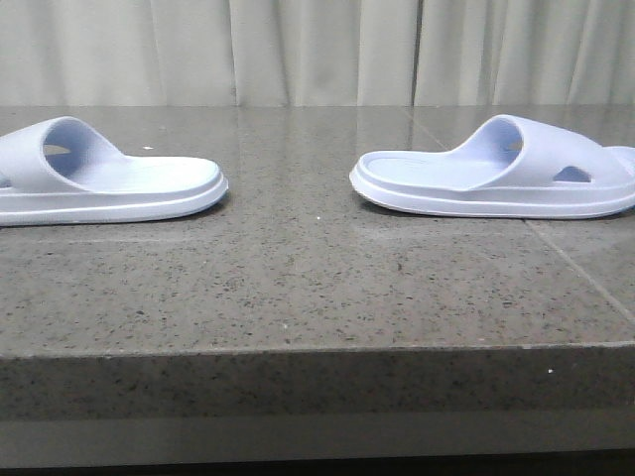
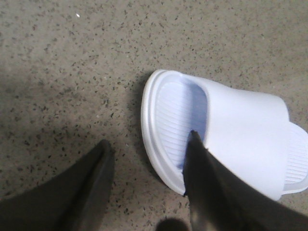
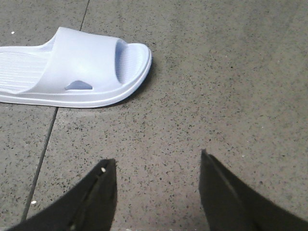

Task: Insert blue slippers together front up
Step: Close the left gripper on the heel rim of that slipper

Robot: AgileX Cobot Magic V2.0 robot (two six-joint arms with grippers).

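Two pale lavender-blue foam slippers lie flat, sole down, well apart on a grey speckled stone desk (image 1: 298, 288), with pale curtains (image 1: 317, 50) hanging behind it. In the front view the left slipper (image 1: 109, 178) sits at the left edge of the picture, partly cut off, its flat open end pointing toward the middle of the desk and its wide upper band toward the left. The right slipper (image 1: 496, 178) sits on the right side, mirrored, its flat end also toward the middle; a small cut-out shows in the side of its band, and a thin seam in the desk runs under it. Neither arm shows in the front view. In the left wrist view the left claw (image 2: 147, 154) is spread wide and holds nothing; one dark finger (image 2: 207, 187) overlaps the ribbed footbed of the left slipper (image 2: 240, 134) near its rim, though whether it touches cannot be told, while the other finger is over bare desk beside the slipper. In the right wrist view the right claw (image 3: 156, 168) is likewise spread wide and empty, both fingers over bare desk, with the right slipper (image 3: 82, 67) lying apart from it, its side cut-out facing the camera.
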